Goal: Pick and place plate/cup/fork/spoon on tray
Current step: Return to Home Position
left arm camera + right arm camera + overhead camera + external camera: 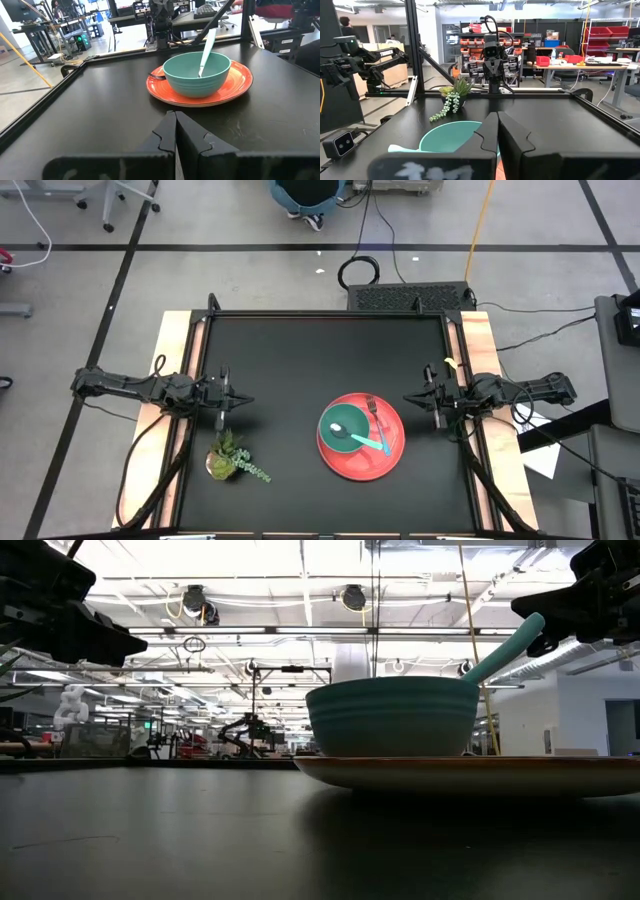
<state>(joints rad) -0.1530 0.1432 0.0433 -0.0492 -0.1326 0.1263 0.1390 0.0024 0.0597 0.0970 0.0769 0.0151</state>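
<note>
The coral-red plate [385, 460] lies flat on the black table, right of the middle. The teal-green cup [343, 425] stands on the plate's left part; it also shows in the left wrist view [196, 74] and low view [392, 716]. The spoon [368, 441] lies with its head in the cup and its teal handle [206, 50] leaning on the rim. The fork [375, 414] lies on the plate beside the cup. My left gripper [236, 401] is shut and empty at the table's left. My right gripper [413, 400] is shut and empty at the table's right, to the right of the plate.
A small potted plant [232, 461] with trailing stems stands near the front left of the table; it also shows in the right wrist view [453, 100]. Wooden side rails [172, 380] border the table. A person's feet [305, 205] show beyond the far edge.
</note>
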